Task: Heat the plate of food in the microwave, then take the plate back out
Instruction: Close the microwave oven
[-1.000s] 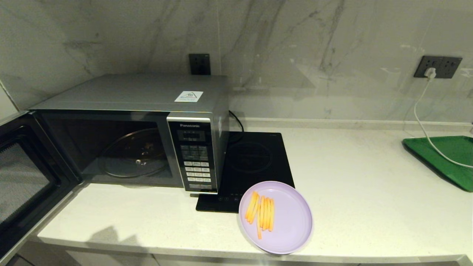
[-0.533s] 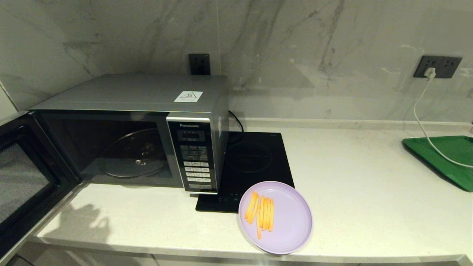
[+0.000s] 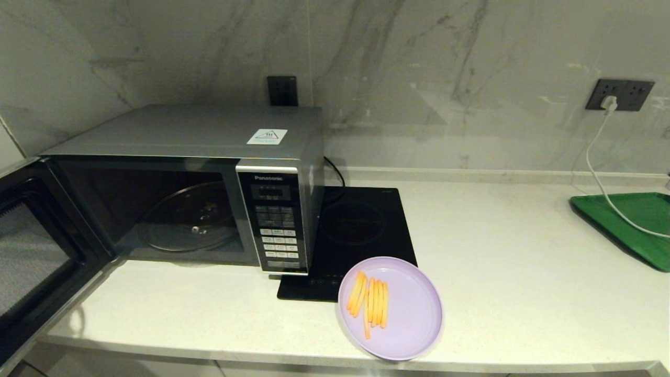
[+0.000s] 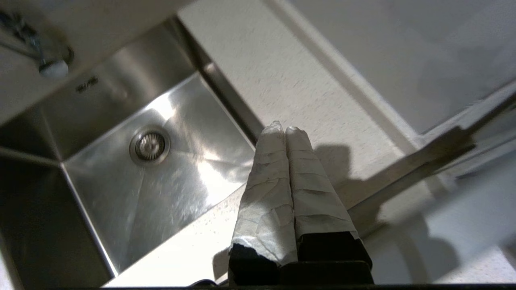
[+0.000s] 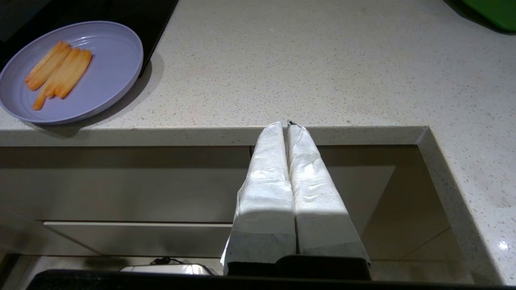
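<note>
The microwave point(image 3: 183, 183) door point(image 3: 31, 256), swung open, runs off frame.

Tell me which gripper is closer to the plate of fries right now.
Right. The right gripper hangs below the counter edge, with the plate of fries in its view; the left gripper is off by the sink.

microwave point(image 3: 183, 157) cavity unblocked, door point(image 3: 31, 251) swung open

The arm's shadow on the counter point(image 3: 220, 314) in front of the open microwave point(image 3: 199, 183) has shrunk to a faint curl near the counter's front left edge.
</note>
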